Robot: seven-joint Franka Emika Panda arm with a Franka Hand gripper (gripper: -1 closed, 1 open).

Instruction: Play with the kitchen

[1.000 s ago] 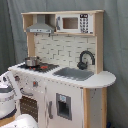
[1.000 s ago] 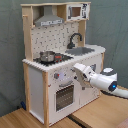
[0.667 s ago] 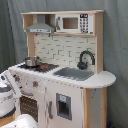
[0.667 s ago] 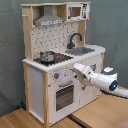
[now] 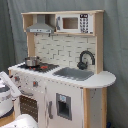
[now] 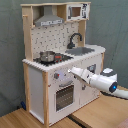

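The kitchen (image 5: 67,100) is a tall white and light-wood toy unit, seen in both exterior views. It has a grey hood (image 5: 41,26), a small microwave (image 5: 74,23), a black faucet (image 5: 85,59) over a sink (image 5: 74,73), and a pot (image 5: 31,61) on the stovetop. In the second exterior view my gripper (image 6: 72,71) reaches in from the right, close to the kitchen's (image 6: 37,85) knob panel, by a knob (image 6: 56,76) above the oven door (image 6: 64,96). In the first exterior view my white arm (image 5: 9,90) shows at the left edge.
A grey curtain (image 5: 115,45) hangs behind the kitchen. The unit stands on a wooden tabletop (image 6: 95,112). A white rounded part (image 5: 22,121) fills the first exterior view's bottom left corner.
The arm has shifted slightly along the kitchen's front panel; the gripper stays near the knobs. Nothing on the kitchen has moved.
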